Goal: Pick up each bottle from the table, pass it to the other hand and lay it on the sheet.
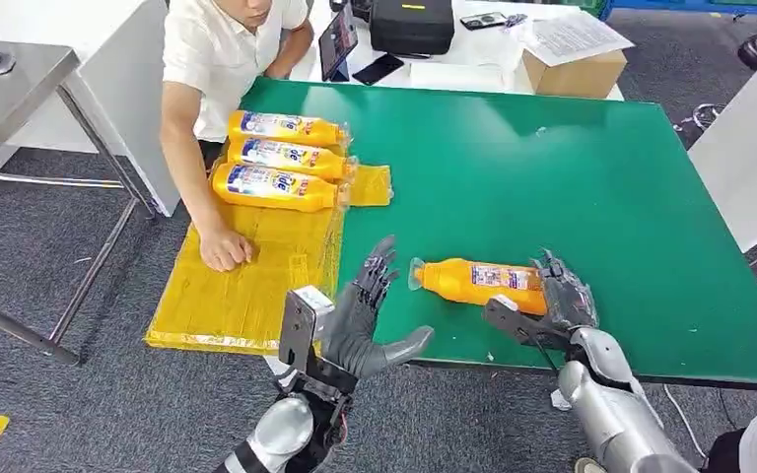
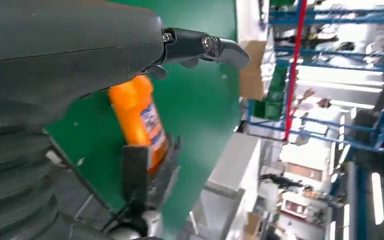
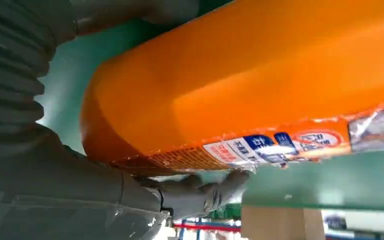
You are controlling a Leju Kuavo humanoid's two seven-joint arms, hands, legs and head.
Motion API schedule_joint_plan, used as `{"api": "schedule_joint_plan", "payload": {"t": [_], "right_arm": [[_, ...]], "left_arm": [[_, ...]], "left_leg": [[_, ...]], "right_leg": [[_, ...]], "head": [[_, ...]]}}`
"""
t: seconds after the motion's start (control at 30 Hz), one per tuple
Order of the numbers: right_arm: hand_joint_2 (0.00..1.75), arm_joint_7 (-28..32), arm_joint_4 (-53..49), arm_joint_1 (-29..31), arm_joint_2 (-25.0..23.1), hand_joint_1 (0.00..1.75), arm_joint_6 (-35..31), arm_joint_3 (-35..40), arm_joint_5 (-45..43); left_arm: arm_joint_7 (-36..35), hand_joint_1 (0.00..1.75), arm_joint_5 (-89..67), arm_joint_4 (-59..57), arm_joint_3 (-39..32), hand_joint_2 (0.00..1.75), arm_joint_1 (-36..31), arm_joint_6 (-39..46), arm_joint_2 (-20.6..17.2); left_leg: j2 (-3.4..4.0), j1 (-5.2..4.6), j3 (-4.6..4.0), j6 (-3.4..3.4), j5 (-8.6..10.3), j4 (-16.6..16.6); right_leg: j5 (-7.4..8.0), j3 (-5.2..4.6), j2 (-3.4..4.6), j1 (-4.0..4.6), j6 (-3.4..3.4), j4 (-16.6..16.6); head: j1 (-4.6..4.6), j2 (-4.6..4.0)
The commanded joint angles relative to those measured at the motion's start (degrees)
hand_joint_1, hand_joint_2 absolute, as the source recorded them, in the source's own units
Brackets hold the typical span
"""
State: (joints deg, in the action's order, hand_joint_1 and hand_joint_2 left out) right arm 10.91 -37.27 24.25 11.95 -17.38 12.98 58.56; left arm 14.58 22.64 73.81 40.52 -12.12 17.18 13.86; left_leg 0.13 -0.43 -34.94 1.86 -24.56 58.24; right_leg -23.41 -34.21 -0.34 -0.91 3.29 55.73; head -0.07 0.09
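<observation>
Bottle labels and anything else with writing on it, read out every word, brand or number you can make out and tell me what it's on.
No text here reads reliably.
Three bottles on the yellow sheet: blue-and-white labels, lettering too blurred to read.
Bottle held by the right hand: label print too small and smeared.
Papers on the cardboard box: print too small.
Left hand: no writing visible.

The right hand [image 1: 560,296] grips the base of an orange bottle [image 1: 475,283] lying on the green table [image 1: 591,168]. The left hand [image 1: 365,315] is spread beside its cap. Three bottles [image 1: 281,158] lie on the yellow sheet [image 1: 246,286], where a person's hand [image 1: 225,246] rests.
</observation>
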Motion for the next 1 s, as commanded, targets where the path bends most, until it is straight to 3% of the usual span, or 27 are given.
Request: {"api": "schedule_joint_plan", "payload": {"t": [0.03, 0.3, 0.4, 0.53, 0.6, 0.7, 0.8, 0.9, 1.0], "right_arm": [[1.75, -0.8, 6.9, -2.0, 1.5, 1.75, 3.5, 3.0, -1.1], [1.75, 2.6, 4.3, -5.3, 1.9, 1.75, 7.9, 0.6, -7.9], [1.75, 6.0, 2.3, -7.2, 2.1, 1.75, 8.4, -1.0, -11.5], [1.75, 13.5, -4.1, -9.1, -0.8, 1.75, 8.4, -3.5, -18.9], [1.75, 12.7, -6.5, -9.6, -1.7, 1.75, 9.4, -3.5, -20.5], [1.75, 17.8, -15.5, -12.4, -4.3, 1.75, 8.1, -3.5, -26.0], [1.75, 17.6, -31.4, -19.7, -7.0, 1.75, 7.0, -1.9, -30.6], [1.75, 16.8, -41.5, -24.3, -8.8, 1.75, 5.6, 0.7, -33.3], [1.75, 17.1, -43.2, -23.7, -10.0, 1.75, 4.8, 3.3, -34.8]], "left_arm": [[-0.8, 0.00, -0.2, -3.7, 1.6, 1.75, -1.9, -0.4, -1.1], [-1.1, 0.00, -0.5, -3.1, 1.7, 1.75, -1.8, -1.0, -1.4], [-0.8, 0.00, -0.3, -2.8, 1.3, 1.75, -1.7, -0.9, -1.3], [1.4, 0.00, 1.2, -1.7, 0.2, 1.75, -0.3, -0.3, -1.0], [1.9, 0.00, 1.5, -1.9, 0.4, 1.75, -0.4, -0.1, -1.3], [6.2, 0.00, 1.1, -3.7, -1.5, 1.75, 1.7, 3.4, -1.7], [14.5, 0.00, -2.7, -3.6, -4.6, 1.75, 7.4, 9.4, -3.3], [15.5, 0.00, -0.5, 0.0, -6.8, 1.75, 12.5, 7.0, -5.7], [12.3, 0.00, 3.9, 3.5, -7.4, 1.75, 14.0, 3.3, -6.5]], "left_leg": [[-0.44, 0.10, 0.24, -0.04, 0.03, -0.1], [-0.48, 0.13, 0.81, 0.01, -0.11, -0.2], [-0.40, 0.12, 1.02, 0.06, -0.27, -0.1], [-0.37, 0.14, 1.22, 0.03, -0.40, -0.1], [-0.13, 0.12, 1.22, 0.05, -0.46, -0.1], [-0.04, 0.14, 1.18, -0.04, -0.46, -0.2], [0.18, 0.15, 1.28, -0.06, -0.49, -0.2], [0.21, 0.18, 1.17, -0.07, -0.57, -0.2], [0.25, 0.16, 0.77, -0.05, -0.59, -0.1]], "right_leg": [[-0.17, 0.40, -0.39, 0.10, -0.15, -0.1], [-0.26, 1.40, -0.38, 0.13, -0.07, -0.2], [-0.39, 1.27, -0.30, 0.12, 0.07, -0.2], [-0.43, 1.43, -0.29, 0.13, -0.01, -0.3], [-0.41, 1.42, -0.06, 0.12, 0.02, -0.2], [-0.36, 1.91, 0.05, 0.14, -0.07, -0.2], [-0.34, 1.93, 0.21, 0.16, -0.08, -0.3], [-0.43, 1.80, 0.29, 0.18, -0.09, -0.2], [-0.46, 1.38, 0.33, 0.15, -0.07, 0.0]], "head": [[0.02, 0.00], [0.02, 0.00], [0.02, 0.00], [0.04, 0.00], [0.04, 0.00], [0.04, 0.00], [0.04, 0.00], [0.04, 0.00], [-0.02, 0.00]]}}
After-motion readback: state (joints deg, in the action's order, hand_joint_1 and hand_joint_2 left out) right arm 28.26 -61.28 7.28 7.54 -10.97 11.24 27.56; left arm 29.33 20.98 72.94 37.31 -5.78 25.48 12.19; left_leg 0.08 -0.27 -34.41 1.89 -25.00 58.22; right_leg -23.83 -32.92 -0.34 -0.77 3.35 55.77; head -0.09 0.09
